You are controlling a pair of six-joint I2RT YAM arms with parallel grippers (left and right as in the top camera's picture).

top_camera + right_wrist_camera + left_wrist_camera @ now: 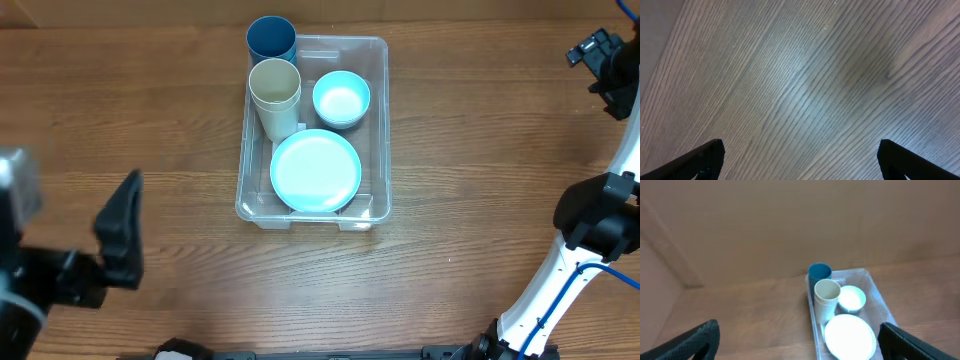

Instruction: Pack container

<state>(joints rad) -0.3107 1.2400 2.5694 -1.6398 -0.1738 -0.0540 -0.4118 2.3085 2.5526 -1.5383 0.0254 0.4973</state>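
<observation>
Wooden tabletop carries the container, its long axis pointing away; it lies ahead-right of the seemingly nearer left pincer, spread empty like the right pincer.

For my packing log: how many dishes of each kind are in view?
Cups: 2, the dark blue cup and the cream cup
Bowls: 1, the light blue bowl
Plates: 1, the light blue plate
Total: 4, not counting the container
</observation>
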